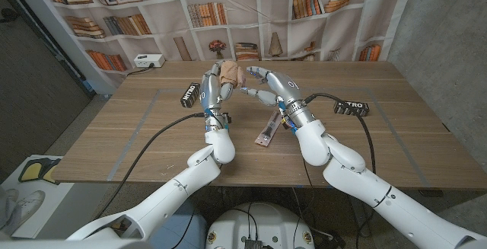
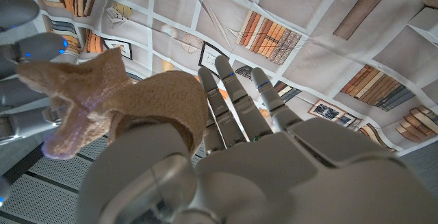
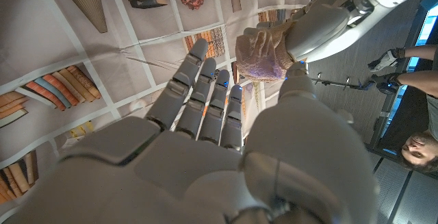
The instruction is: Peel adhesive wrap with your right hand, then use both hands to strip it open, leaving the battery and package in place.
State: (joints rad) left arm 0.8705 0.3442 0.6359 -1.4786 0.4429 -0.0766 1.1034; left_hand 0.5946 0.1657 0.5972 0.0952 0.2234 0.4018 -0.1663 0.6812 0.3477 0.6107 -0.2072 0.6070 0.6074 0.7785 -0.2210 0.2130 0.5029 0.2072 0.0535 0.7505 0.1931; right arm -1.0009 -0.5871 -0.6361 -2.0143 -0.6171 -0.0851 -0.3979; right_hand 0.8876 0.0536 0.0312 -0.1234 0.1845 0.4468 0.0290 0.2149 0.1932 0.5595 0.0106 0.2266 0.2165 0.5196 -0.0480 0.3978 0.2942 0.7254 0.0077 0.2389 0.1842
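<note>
Head view: both hands were raised together over the far-middle of the counter (image 1: pixel 137 135), the left hand (image 1: pixel 217 81) holding the tan adhesive wrap (image 1: pixel 230 71) up off the wood, the right hand (image 1: pixel 262 85) w/ fingers spread and reaching in at the wrap; whether they touched it couldn't be told here. A flat package (image 1: pixel 267 131) lay on the counter just below the hands, btwn the wrists; battery not made out. Left wrist view: the wrap (image 2: pixel 130 104) looked like crumpled tan gauze, a bunched tail flaring out, draped over and pinched by the left hand's thumb side, w/ the right hand's fingers (image 2: pixel 27 46) open beside the tail. Right wrist view: the right hand's fingers (image 3: pixel 205 94) were extended, not clamped, wrap (image 3: pixel 263 53) near their tips. Judgement: the two-hand strip-open step was in hand; the next move prob. calls for a firm right pinch on the loose tail, then pulling apart.
</note>
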